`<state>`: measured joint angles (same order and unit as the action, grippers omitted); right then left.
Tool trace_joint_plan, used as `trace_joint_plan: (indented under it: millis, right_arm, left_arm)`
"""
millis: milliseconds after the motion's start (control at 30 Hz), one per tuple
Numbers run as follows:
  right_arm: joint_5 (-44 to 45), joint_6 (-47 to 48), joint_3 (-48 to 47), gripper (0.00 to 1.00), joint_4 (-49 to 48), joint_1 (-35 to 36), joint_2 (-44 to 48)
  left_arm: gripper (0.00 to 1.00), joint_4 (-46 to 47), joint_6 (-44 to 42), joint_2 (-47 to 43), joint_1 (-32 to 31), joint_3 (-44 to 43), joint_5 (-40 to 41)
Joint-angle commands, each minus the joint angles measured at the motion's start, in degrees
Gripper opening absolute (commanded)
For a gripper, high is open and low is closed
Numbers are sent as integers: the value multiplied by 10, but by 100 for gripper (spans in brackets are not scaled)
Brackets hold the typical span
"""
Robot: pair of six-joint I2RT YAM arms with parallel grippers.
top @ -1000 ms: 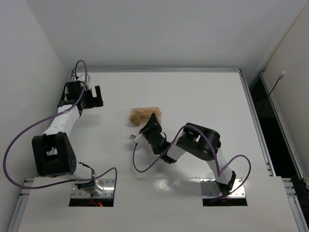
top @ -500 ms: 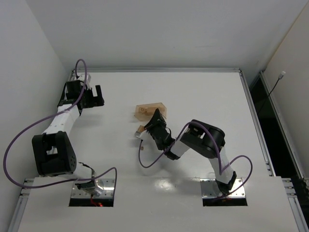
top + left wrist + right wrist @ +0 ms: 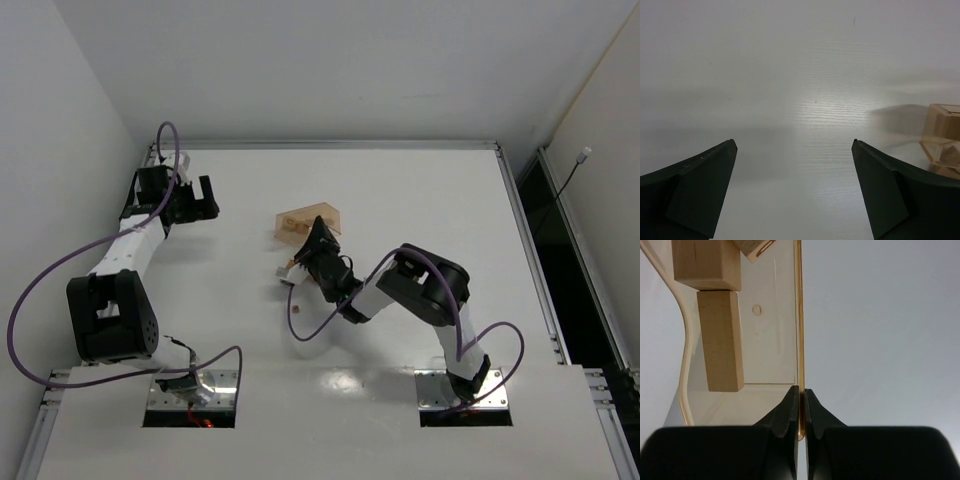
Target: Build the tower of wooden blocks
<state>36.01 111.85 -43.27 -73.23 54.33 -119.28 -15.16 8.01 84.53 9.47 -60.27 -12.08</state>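
My right gripper [image 3: 317, 240] is shut on the side wall of the translucent orange-tan tray [image 3: 308, 219], near the table's middle. In the right wrist view the fingers [image 3: 790, 410] pinch the tray's thin rim [image 3: 799, 315]. Wood blocks lie inside the tray: a short bar [image 3: 720, 340], a block above it [image 3: 706, 262] and a corner of a third [image 3: 756, 247]. My left gripper [image 3: 203, 199] is open and empty at the far left; in its wrist view [image 3: 794, 145] only bare table lies between the fingers. The tray [image 3: 941, 132] shows at that view's right edge. No tower is in view.
The white table [image 3: 420, 190] is bounded by a metal rail [image 3: 330, 145] at the back and walls on both sides. Purple cables [image 3: 300, 325] loop beside each arm. The right arm's elbow [image 3: 430, 285] sits just right of the tray.
My right gripper has carried the tray a little toward the back of the table, and the tray has turned slightly. The left arm has barely moved.
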Motion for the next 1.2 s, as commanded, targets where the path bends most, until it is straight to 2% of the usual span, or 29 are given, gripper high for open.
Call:
trace_joint_plan:
  millis: [0, 167, 333, 400, 433, 500, 567, 600, 667, 767, 867, 900, 967, 1167]
  right_arm:
    - [-12, 85, -25, 0, -307, -4, 26]
    - [8, 91, -53, 0, -307, -4, 19]
    - [-25, 96, -22, 0, -307, -4, 31]
    - [2, 96, -29, 0, -307, 3, 31]
    - [-29, 96, -19, 0, -307, 3, 31]
    - [10, 96, -57, 0, -307, -4, 31]
    - [-23, 96, -32, 0, -307, -9, 33]
    - [13, 96, -42, 0, -307, -9, 34]
    - [-11, 96, -29, 0, -307, -14, 41]
    - [2, 90, -67, 0, -307, -14, 48]
    - [23, 76, -19, 0, -307, -6, 55]
    - [23, 76, 26, 0, -307, 0, 49]
    - [36, 52, 36, 0, -307, 6, 49]
    - [86, 35, -70, 0, -302, -21, 49]
  left_arm:
    - [100, 4, 5, -7, 6, -21, -18]
    - [100, 4, 5, -12, 6, -21, -18]
    - [100, 4, 5, -24, 6, -16, -18]
    - [100, 4, 5, -30, 6, -16, -18]
    - [100, 4, 5, -30, 6, -16, -18]
    - [100, 4, 5, -35, 6, -11, -18]
    - [100, 4, 5, -35, 6, -11, -18]
    - [100, 4, 5, -35, 6, -11, -18]
    - [100, 4, 5, -35, 6, -11, -18]
    - [100, 4, 5, -35, 6, -17, -18]
    - [100, 11, 5, -40, 6, -12, -18]
    - [100, 11, 5, -40, 6, -6, -18]
    - [100, 11, 5, -40, 6, -6, -18]
    - [100, 11, -1, -40, 6, -6, -12]
